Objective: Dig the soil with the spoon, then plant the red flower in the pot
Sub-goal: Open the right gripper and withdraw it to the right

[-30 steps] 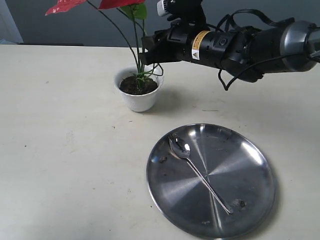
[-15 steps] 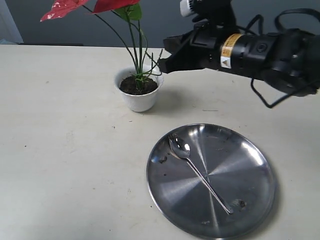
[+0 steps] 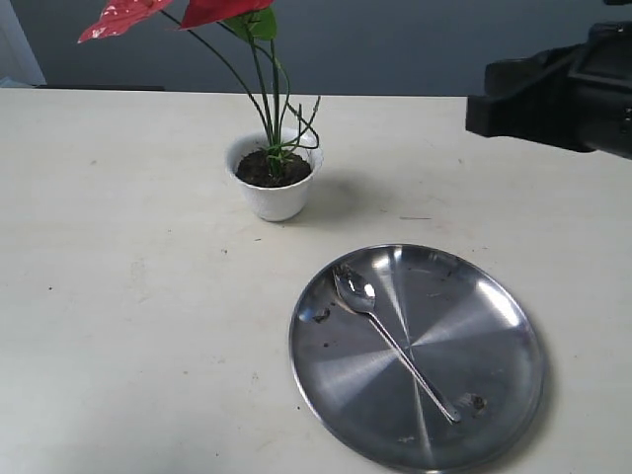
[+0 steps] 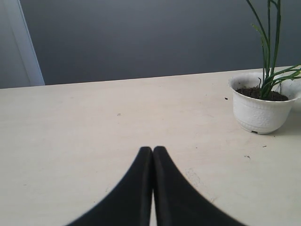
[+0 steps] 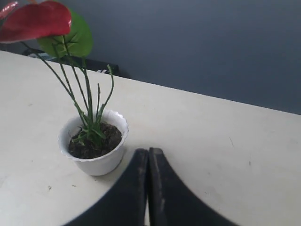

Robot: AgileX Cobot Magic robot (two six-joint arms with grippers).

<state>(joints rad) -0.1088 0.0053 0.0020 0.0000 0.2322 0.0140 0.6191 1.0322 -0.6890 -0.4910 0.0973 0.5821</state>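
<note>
Exterior view. Right gripper (image 3: 476, 116): at the frame's right edge, above the table (image 3: 118, 296); finger state not readable here. Well apart from it on the far side, the pot (image 3: 276, 193) stands upright, holding the soil (image 3: 267, 170) and the red flower (image 3: 209, 10), whose thin stems rise well above the rim. Nearer the camera than the gripper, the spoon (image 3: 393, 342) lies diagonally in the steel plate (image 3: 494, 395), empty-bowled. Left gripper not seen.

Left wrist view. Left gripper (image 4: 153, 149): fingers pressed together, holding nothing, well above the bare table. Pot (image 4: 261, 110) ahead and off to one side, near but not touching.

Right wrist view. Right gripper (image 5: 148, 151): fingers closed together, empty. Pot (image 5: 96, 162) well ahead and to the left of the tips; bloom (image 5: 35, 21) high overhead.

Handling, judged: flower looks planted. Stems light, springy, top-heavy; grip low near the soil, gently. Pot light, easily tipped. Spoon stiff, slippery; take mid-handle.
</note>
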